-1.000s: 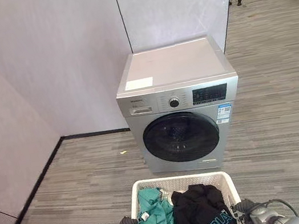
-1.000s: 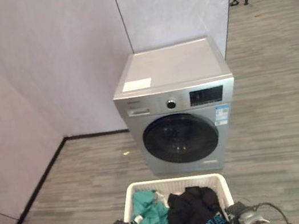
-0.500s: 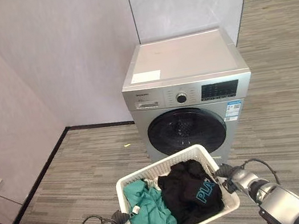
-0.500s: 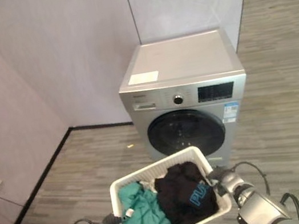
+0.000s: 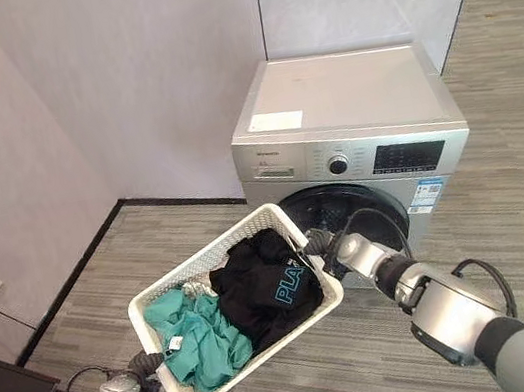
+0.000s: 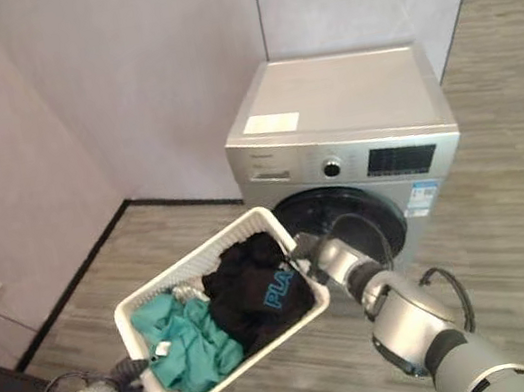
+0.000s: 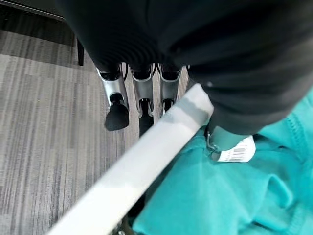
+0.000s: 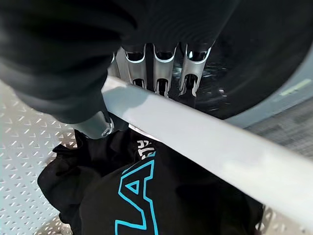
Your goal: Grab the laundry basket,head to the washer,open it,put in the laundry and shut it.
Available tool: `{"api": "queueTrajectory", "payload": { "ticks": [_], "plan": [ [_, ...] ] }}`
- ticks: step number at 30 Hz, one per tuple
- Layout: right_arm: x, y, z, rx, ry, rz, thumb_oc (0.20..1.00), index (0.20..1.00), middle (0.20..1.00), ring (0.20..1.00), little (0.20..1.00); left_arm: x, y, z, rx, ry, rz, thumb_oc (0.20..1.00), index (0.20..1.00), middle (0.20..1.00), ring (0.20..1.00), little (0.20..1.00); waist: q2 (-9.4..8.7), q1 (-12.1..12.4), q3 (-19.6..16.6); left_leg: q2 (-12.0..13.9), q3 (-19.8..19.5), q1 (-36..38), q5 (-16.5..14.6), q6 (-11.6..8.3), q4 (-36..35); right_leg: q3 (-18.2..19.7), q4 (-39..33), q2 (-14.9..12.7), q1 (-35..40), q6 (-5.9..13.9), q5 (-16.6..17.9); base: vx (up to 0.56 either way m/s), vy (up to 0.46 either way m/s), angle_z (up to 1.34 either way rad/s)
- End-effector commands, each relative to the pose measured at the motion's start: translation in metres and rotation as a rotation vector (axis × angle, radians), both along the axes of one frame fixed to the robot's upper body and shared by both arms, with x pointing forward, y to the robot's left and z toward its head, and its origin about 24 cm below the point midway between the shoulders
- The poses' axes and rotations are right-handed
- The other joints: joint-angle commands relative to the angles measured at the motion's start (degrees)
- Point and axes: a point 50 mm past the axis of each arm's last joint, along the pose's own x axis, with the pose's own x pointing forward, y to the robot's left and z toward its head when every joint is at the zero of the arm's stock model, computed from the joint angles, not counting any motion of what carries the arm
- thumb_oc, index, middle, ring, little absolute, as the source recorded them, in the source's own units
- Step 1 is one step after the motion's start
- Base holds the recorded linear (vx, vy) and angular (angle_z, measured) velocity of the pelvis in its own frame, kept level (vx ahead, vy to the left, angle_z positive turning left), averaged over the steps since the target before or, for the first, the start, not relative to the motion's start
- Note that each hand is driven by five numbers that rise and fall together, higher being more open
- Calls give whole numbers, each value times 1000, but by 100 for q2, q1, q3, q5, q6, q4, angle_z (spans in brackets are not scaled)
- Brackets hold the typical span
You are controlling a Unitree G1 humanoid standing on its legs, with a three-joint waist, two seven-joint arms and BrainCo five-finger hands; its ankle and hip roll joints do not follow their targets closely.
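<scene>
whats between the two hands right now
The white laundry basket spans the gap between the left hand and right hand, holding a teal garment and a black garment, as the left eye view shows.

head pair: high, angled down and forward, mid-range, both eyes sharing washer [image 5: 351,155], basket [image 5: 194,269] and floor | left wrist: very close along left hand [image 7: 142,93], rim just past the fingers, teal cloth [image 7: 225,196] beyond | right wrist: very close along right hand [image 8: 156,68], rim under the fingers, black garment [image 8: 146,200] inside
</scene>
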Motion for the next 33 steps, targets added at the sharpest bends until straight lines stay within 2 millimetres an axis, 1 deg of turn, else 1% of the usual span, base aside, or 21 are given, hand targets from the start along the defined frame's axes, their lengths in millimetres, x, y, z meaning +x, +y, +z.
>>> {"api": "queueTrajectory", "payload": {
  "ticks": [1, 3, 4, 5, 6, 7, 8, 10, 11, 13, 15, 18, 19, 21, 22, 23, 24, 27, 29, 32, 33],
  "plan": [
    [26, 57, 72, 257, -128, 131, 200, 200, 200, 200, 200, 27, 26, 33, 138, -41, -44, 200, 200, 200, 200, 200, -69, 71, -411, -455, -682, -51, -603, 225, 479, -607, 832, -356, -410, 574, -282, 15, 45, 13],
    [32, 55, 84, 246, -158, 119, 200, 200, 200, 200, 200, 43, 30, 50, 180, -77, -63, 200, 200, 200, 200, 200, -95, 152, -400, -478, -743, -65, -643, 241, 571, -692, 1002, -384, -439, 623, -317, 15, 51, 15],
    [38, 51, 96, 251, -184, 93, 200, 200, 200, 200, 200, 61, 33, 70, 216, -128, -79, 200, 200, 200, 200, 200, -120, 202, -376, -501, -814, -93, -686, 252, 704, -768, 1187, -407, -476, 663, -356, 14, 50, 8],
    [38, 51, 96, 251, -184, 93, 200, 200, 200, 200, 200, 61, 33, 70, 216, -128, -79, 200, 200, 200, 200, 200, -120, 202, -376, -501, -814, -93, -686, 252, 704, -768, 1188, -407, -477, 663, -356, 17, 64, 6],
    [44, 48, 110, 248, -218, 83, 200, 200, 200, 200, 200, 82, 33, 95, 255, -191, -102, 200, 200, 200, 200, 200, -151, 242, -332, -523, -884, -118, -746, 271, 862, -843, 1443, -442, -520, 705, -400, 6, 28, 11],
    [44, 48, 110, 248, -218, 83, 200, 200, 200, 200, 200, 82, 33, 95, 255, -191, -102, 200, 200, 200, 200, 200, -153, 243, -330, -524, -884, -119, -747, 271, 864, -844, 1447, -443, -521, 705, -403, 15, 72, 4],
    [48, 45, 122, 264, -243, 64, 200, 200, 200, 200, 200, 98, 29, 112, 275, -241, -117, 200, 200, 200, 200, 200, -176, 259, -292, -543, -950, -121, -817, 296, 1024, -897, 1728, -481, -594, 745, -425, 11, 61, 5],
    [53, 39, 135, 257, -273, 50, 200, 200, 200, 200, 200, 112, 25, 129, 293, -289, -144, 200, 200, 200, 200, 200, -197, 253, -239, -572, -1024, -122, -893, 331, 1173, -871, 2096, -493, -688, 797, -402, 13, 64, 15],
    [53, 39, 135, 257, -274, 50, 200, 200, 200, 200, 200, 112, 25, 130, 293, -289, -144, 200, 200, 200, 200, 200, -201, 256, -234, -575, -1022, -124, -896, 333, 1178, -869, 2107, -497, -693, 798, -409, 18, 51, 17],
    [58, 32, 148, 228, -306, 44, 200, 200, 200, 200, 200, 125, 18, 146, 310, -334, -182, 200, 200, 200, 200, 200, -177, 223, -132, -595, -1077, -102, -972, 388, 1341, -807, 2634, -539, -854, 875, -190, 26, 65, 6],
    [60, 30, 158, 229, -332, 47, 200, 200, 200, 200, 200, 134, 12, 158, 305, -370, -208, 200, 200, 200, 200, 200, -150, 226, -116, -568, -1075, -84, -1031, 385, 1417, -933, 2862, -595, -980, 847, -198, 41, 62, 4],
    [60, 31, 157, 229, -321, 48, 200, 200, 200, 200, 200, 132, 22, 164, 362, -346, -199, 200, 200, 200, 200, 200, -215, 292, -153, -538, -988, 4, -1106, 331, 1337, -1349, 2087, -839, -1237, 637, -104, 107, -43, -19],
    [60, 32, 157, 219, -329, 58, 200, 200, 200, 200, 200, 135, 23, 171, 385, -352, -212, 200, 200, 200, 200, 200, -264, 263, -94, -546, -1030, 100, -1174, 256, 1308, -1203, 1394, -890, -1349, 683, 195, 170, -135, -38],
    [60, 34, 165, 218, -360, 69, 200, 200, 200, 200, 200, 137, 29, 183, 418, -372, -193, 200, 200, 200, 200, 200, -326, 135, 22, -512, -1151, 265, -1309, 130, 1308, -862, 629, -1161, -1608, 875, 766, 182, -150, -10],
    [60, 34, 165, 218, -360, 69, 200, 200, 200, 200, 200, 138, 29, 183, 418, -372, -193, 200, 200, 200, 200, 200, -313, 136, 33, -501, -1153, 283, -1319, 128, 1310, -870, 612, -1149, -1581, 874, 771, 238, -180, 34],
    [60, 36, 168, 217, -373, 80, 200, 200, 200, 200, 200, 135, 38, 187, 441, -370, -166, 200, 200, 200, 200, 200, -364, 96, 57, -445, -1205, 407, -1453, 38, 1328, -912, 281, -1344, -1654, 988, 1067, 297, -209, 47],
    [60, 37, 171, 223, -381, 90, 200, 200, 200, 200, 200, 132, 43, 188, 446, -364, -151, 200, 200, 200, 200, 200, -448, 65, 42, -406, -1269, 512, -1559, -19, 1327, -851, 190, -1388, -1647, 1051, 1243, 372, -266, 45],
    [61, 35, 176, 246, -393, 87, 200, 200, 200, 200, 200, 127, 52, 190, 462, -356, -120, 200, 200, 200, 200, 200, -629, -62, -48, -220, -1331, 714, -1700, -119, 1213, -806, 283, -1248, -1608, 1017, 1205, 276, -225, 28],
    [62, 30, 176, 258, -395, 65, 200, 200, 200, 200, 200, 123, 55, 186, 444, -358, -90, 200, 200, 200, 200, 200, -638, -203, -102, -22, -1448, 828, -1713, -193, 1178, -852, 384, -1062, -1590, 925, 1111, 231, -210, 32],
    [63, 27, 179, 256, -409, 63, 200, 200, 200, 200, 200, 122, 57, 185, 443, -347, -90, 200, 200, 200, 200, 200, -633, -332, -147, 179, -1595, 875, -1660, -298, 1300, -920, 484, -881, -1573, 835, 950, 190, -182, 53],
    [63, 30, 186, 291, -437, 72, 200, 200, 200, 200, 200, 121, 62, 192, 455, -361, -74, 200, 200, 200, 200, 200, -615, -420, -145, 377, -1617, 763, -1413, -449, 1524, -1083, 513, -722, -1515, 716, 782, 171, -193, 10]
  ]
}}
